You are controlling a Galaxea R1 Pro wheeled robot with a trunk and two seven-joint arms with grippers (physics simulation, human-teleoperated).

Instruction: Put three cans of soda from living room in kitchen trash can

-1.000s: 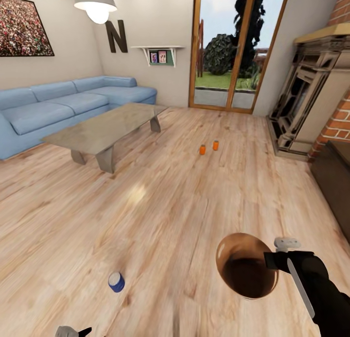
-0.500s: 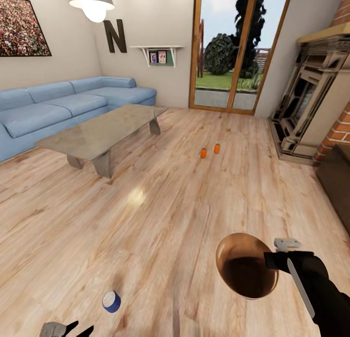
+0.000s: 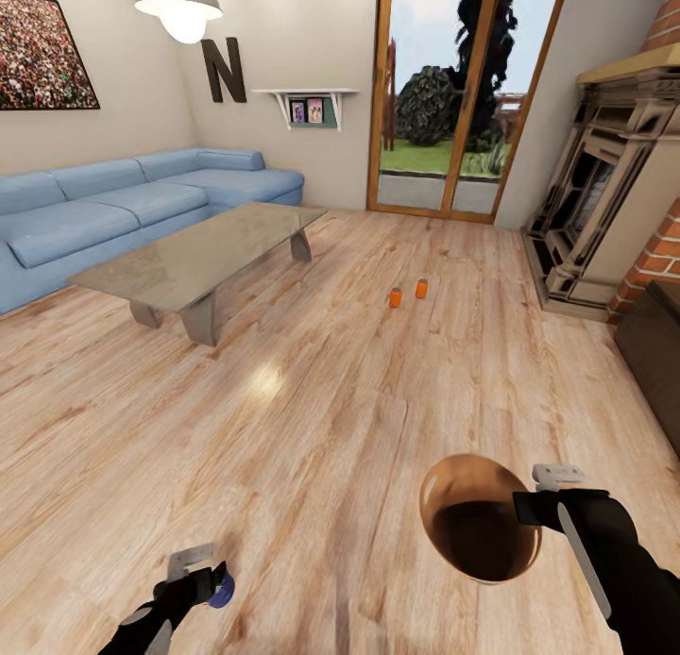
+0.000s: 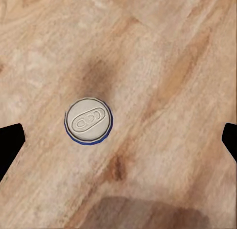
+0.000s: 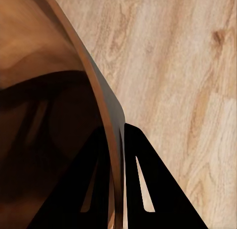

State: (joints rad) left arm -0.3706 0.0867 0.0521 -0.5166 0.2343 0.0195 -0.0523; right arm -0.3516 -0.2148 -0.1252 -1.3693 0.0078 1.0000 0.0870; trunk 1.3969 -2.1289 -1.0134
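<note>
Two orange cans of soda (image 3: 395, 297) (image 3: 421, 288) stand close together on the living room's wood floor, far ahead of me near the glass doors. My right gripper (image 3: 529, 506) is shut on the rim of the brown tash can (image 3: 477, 528), which hangs above the floor at my right; its wall (image 5: 49, 90) sits between the fingers (image 5: 148, 189). A blue-sided can with a pale top (image 4: 89, 121) stands upright on the floor under my left gripper (image 3: 200, 579). That gripper is open, its fingertips (image 4: 10, 145) wide apart on either side of the can, not touching it.
A long grey low table (image 3: 189, 263) and a blue corner sofa (image 3: 104, 211) stand at the left. The brick fireplace (image 3: 604, 202) and a dark cabinet (image 3: 656, 348) line the right wall. Open wood floor lies between me and the orange cans.
My left arm has come up into the head view and now hangs over the blue can. The camera shifted slightly at first. The right arm and bin have not moved.
</note>
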